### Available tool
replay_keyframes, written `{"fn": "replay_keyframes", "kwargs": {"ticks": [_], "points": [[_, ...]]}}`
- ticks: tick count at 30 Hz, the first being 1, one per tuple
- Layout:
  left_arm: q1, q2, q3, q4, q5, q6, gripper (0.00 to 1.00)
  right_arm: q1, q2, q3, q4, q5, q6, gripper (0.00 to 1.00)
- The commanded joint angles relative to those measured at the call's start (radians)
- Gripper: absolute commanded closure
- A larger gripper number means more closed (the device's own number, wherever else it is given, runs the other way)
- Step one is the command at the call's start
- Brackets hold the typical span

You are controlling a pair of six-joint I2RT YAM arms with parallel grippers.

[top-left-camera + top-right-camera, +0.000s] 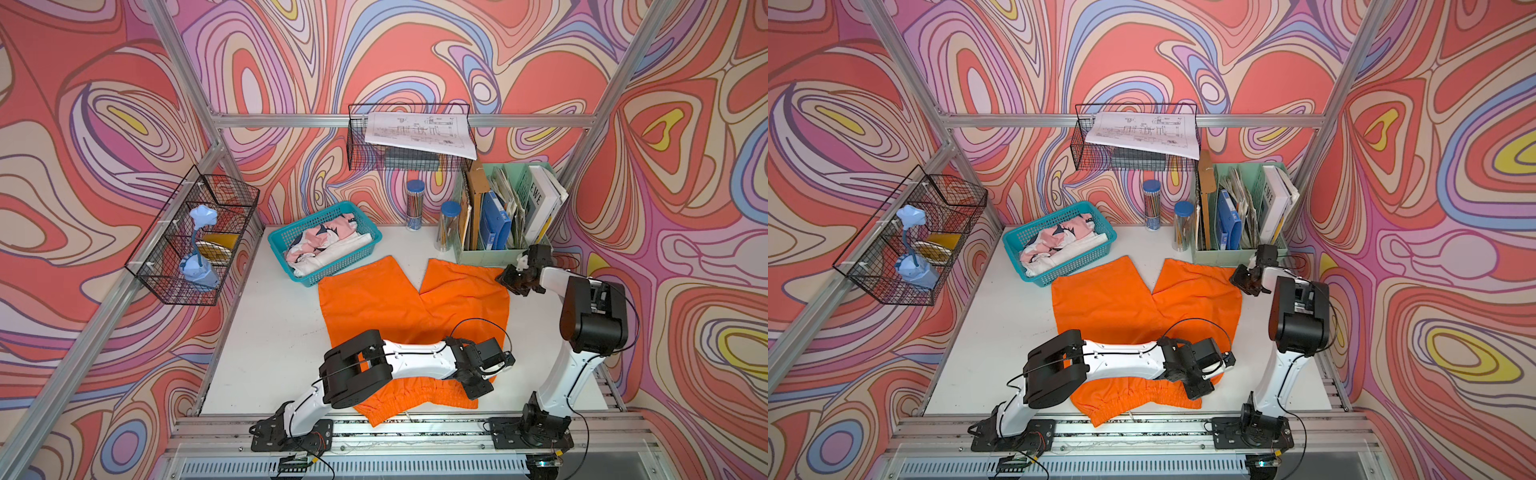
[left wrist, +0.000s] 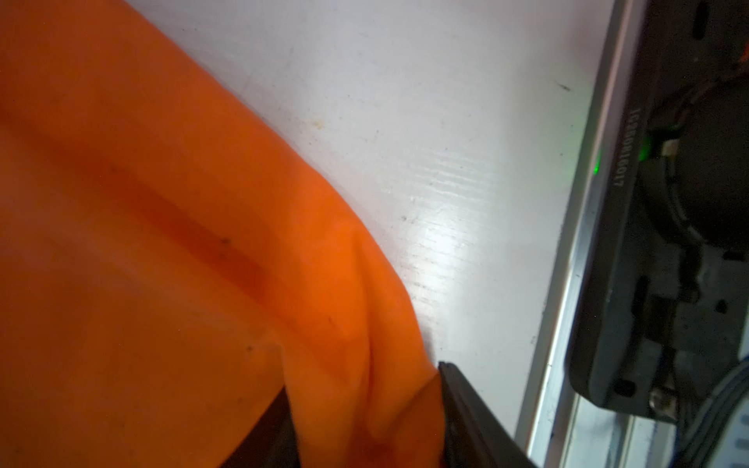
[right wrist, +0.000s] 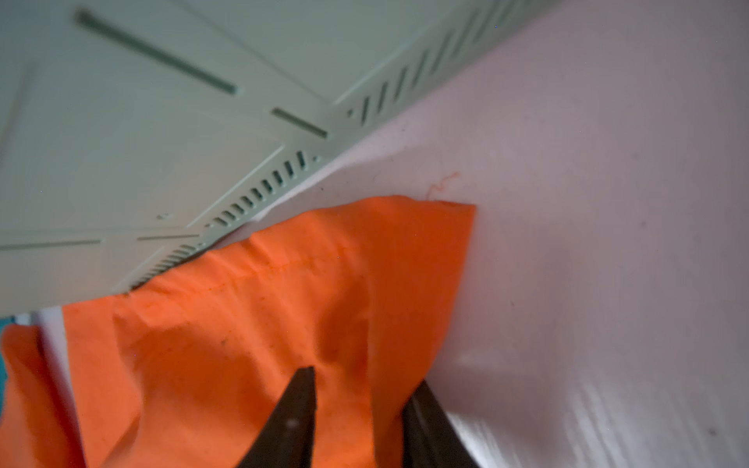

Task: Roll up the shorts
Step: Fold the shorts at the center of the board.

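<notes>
**Side grasp on the flat shorts, before the first fold**

The shorts [image 1: 374,299] lie spread flat on the white surface [image 1: 270,332]. Their waistband [image 1: 415,397] is at the near edge and both legs point away toward the green file box [image 1: 486,253] and the teal basket [image 1: 324,278]. Nothing is rolled yet.

Both arms work the same side of the garment, the robot's right. The left gripper [image 1: 478,380] is down at that edge close to the waistband. Its wrist view shows a gathered ridge of orange cloth between its closing fingers. The right gripper [image 1: 513,280] is at the outer corner of the leg, just beside the file box, and its wrist view shows a raised fold of cloth between its closing fingers.

The step in hand appears to be securing this side so that one leg can be laid over the other, narrowing the shorts for rolling. The next move likely calls for both arms to lift together and carry the edge across evenly, without dragging the lower layer or catching the file box.
</notes>
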Motion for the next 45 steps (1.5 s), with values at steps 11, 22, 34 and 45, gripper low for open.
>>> {"fn": "replay_keyframes", "kwargs": {"ticks": [11, 22, 34, 45], "points": [[0.001, -0.020, 0.097, -0.037, -0.027, 0.118, 1.00, -0.020, -0.168, -0.064, 0.013, 0.141, 0.038, 1.00], [0.031, -0.049, 0.231, -0.035, 0.076, 0.175, 1.00, -0.110, -0.412, 0.001, -0.077, 0.145, -0.034, 1.00], [0.054, -0.459, -0.309, 0.280, -0.075, -0.006, 1.00, 0.191, -0.412, 0.243, -0.107, -0.157, -0.207, 1.00], [0.056, -0.757, -0.679, 0.349, -0.298, -0.228, 1.00, 0.574, -0.075, 0.628, -0.245, -0.226, -0.326, 1.00]]}}
